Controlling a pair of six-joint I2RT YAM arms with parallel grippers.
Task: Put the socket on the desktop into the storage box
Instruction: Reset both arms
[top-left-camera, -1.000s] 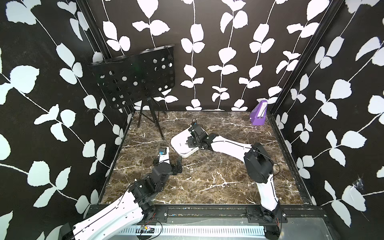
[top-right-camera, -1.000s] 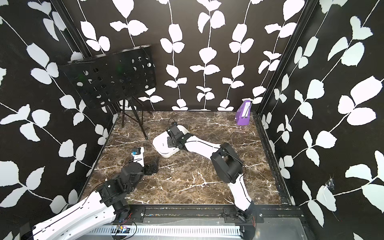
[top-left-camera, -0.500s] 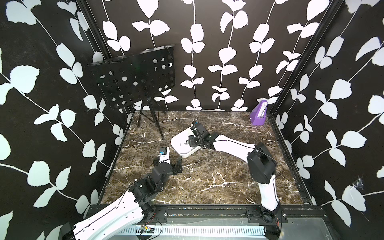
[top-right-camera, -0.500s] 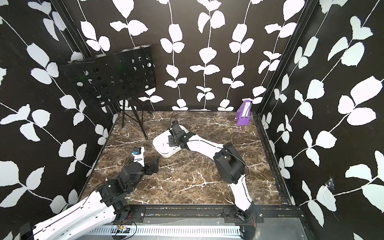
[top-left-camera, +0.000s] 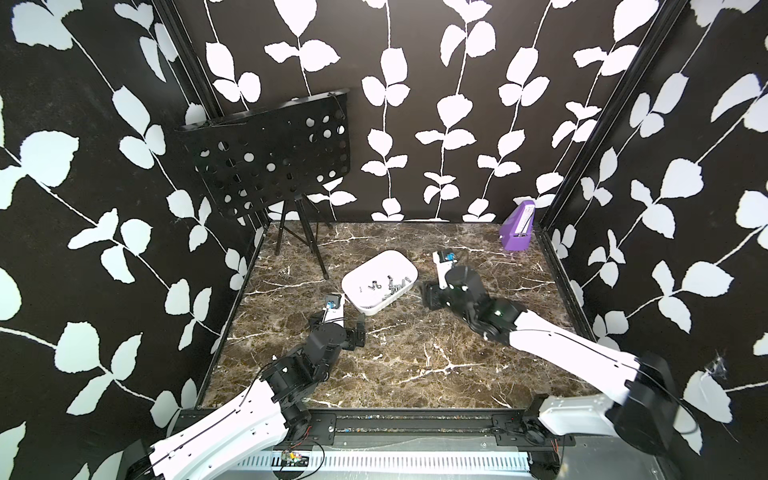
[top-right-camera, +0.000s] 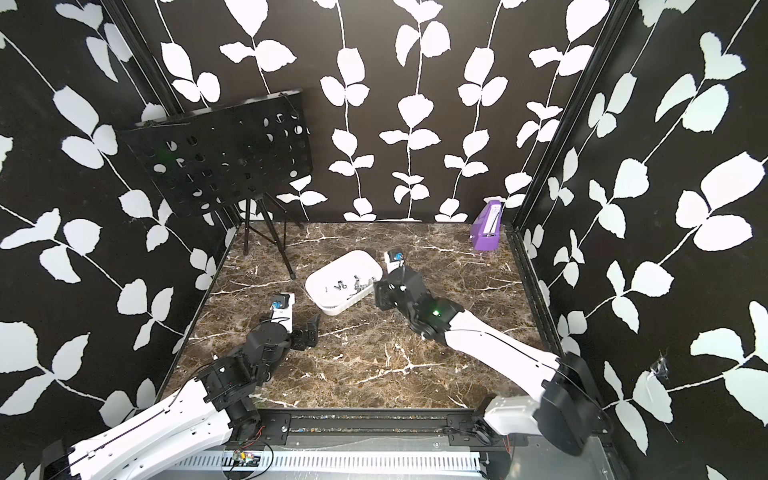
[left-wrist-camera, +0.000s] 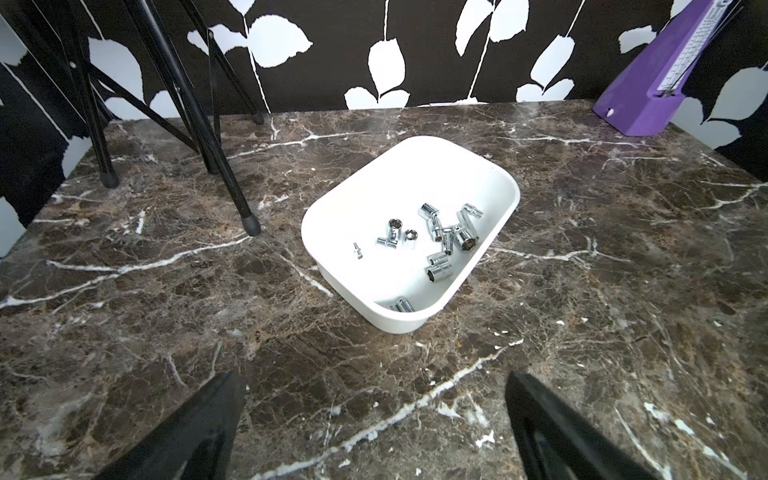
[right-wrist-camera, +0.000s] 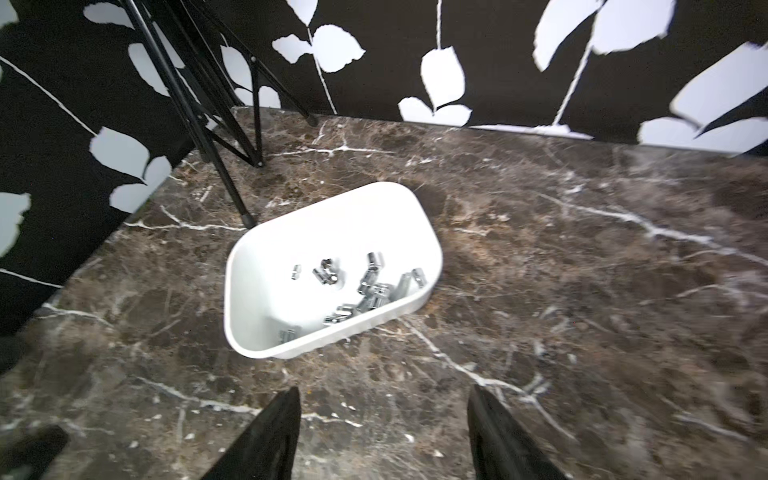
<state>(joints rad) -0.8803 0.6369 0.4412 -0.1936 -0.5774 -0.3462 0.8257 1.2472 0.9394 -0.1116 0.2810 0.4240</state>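
Observation:
The white storage box (top-left-camera: 388, 259) (top-right-camera: 353, 259) sits on the marble desktop (top-left-camera: 415, 357) a little left of the middle. Several chrome sockets (left-wrist-camera: 440, 237) (right-wrist-camera: 370, 286) lie inside it, most toward one long wall. No socket shows on the marble outside the box. My right gripper (top-left-camera: 426, 293) (right-wrist-camera: 384, 390) hovers just right of the box, open, with nothing between its fingers. In front of the box my left gripper (top-left-camera: 337, 322) (left-wrist-camera: 371, 376) hovers above the marble, also open and empty.
A black perforated music stand (top-left-camera: 270, 153) rises at the back left. Its tripod foot (top-left-camera: 326, 276) lands close to the box's left side. A small upright purple box (top-left-camera: 517, 232) stands in the back right corner. Patterned walls close in three sides.
My right gripper was over the box and nearly shut. It has opened and drawn back to the right, clear of the box. The left arm has not moved.

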